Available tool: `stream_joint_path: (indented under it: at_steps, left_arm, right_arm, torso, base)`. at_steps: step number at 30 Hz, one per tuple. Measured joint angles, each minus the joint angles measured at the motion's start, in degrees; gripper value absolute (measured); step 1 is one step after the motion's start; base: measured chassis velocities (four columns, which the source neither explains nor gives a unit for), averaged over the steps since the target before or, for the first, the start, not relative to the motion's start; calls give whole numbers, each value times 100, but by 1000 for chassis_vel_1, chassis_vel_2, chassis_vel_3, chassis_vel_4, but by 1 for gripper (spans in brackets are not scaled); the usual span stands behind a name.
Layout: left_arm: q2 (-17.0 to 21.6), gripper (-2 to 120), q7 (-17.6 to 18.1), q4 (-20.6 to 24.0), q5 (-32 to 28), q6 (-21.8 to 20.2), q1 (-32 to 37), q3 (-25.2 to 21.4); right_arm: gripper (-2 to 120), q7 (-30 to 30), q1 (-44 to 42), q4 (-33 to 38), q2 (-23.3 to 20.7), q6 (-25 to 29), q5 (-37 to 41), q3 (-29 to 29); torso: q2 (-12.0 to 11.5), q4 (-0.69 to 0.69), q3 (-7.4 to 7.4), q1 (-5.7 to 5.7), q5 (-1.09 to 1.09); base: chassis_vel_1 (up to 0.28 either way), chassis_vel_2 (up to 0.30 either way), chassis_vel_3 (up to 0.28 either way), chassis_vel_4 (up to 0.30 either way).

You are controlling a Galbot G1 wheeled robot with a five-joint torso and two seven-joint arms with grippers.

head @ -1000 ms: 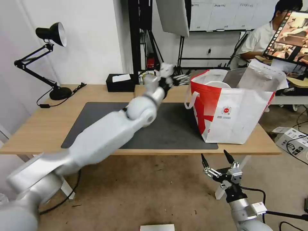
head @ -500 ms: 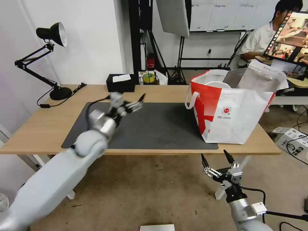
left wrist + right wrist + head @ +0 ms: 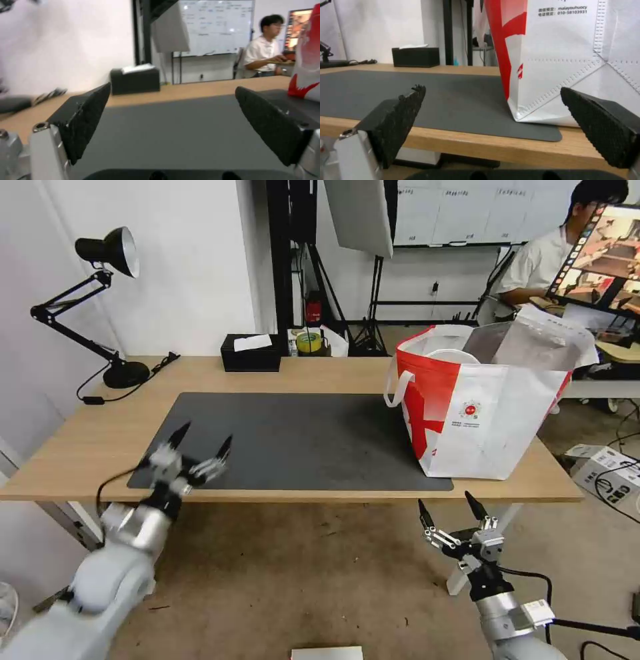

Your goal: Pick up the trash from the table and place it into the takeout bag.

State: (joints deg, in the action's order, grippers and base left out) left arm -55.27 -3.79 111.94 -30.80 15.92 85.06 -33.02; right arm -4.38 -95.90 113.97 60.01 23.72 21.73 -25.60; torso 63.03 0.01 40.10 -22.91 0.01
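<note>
Head view gives you the table [image 3: 87, 447] with its dark grey mat [image 3: 313, 433]. On the mat's right end stands the takeout bag [image 3: 487, 413], upright, mouth open, its base reaching onto the bare wood. You can see no trash on the tabletop; whether it lies inside the bag, you cannot tell. A black tissue box [image 3: 251, 352] sits at the far edge. Your left gripper [image 3: 200, 443] hovers at the mat's near left corner, fingers spread, holding nothing. Your right gripper [image 3: 450, 508] hovers just in front of the table's front edge near the bag, fingers spread and bare.
</note>
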Motion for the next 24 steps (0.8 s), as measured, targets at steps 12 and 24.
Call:
stream_joint_path:
  at_steps: [12,24]
  left_arm:
    - [-783,100,-121,360,151,196,962,-434]
    - [-1076,100,-80,580,361,-72,1534,-592]
  right_arm:
    - [100,0,0,0,0,0,0,0]
    - [100,0,0,0,0,0,0,0]
  torso:
    - [0,-2,1,-1,0]
    - [-1,-1,1,-1,0]
  base:
    - [0,0,0,0]
    - [0,0,0,0]
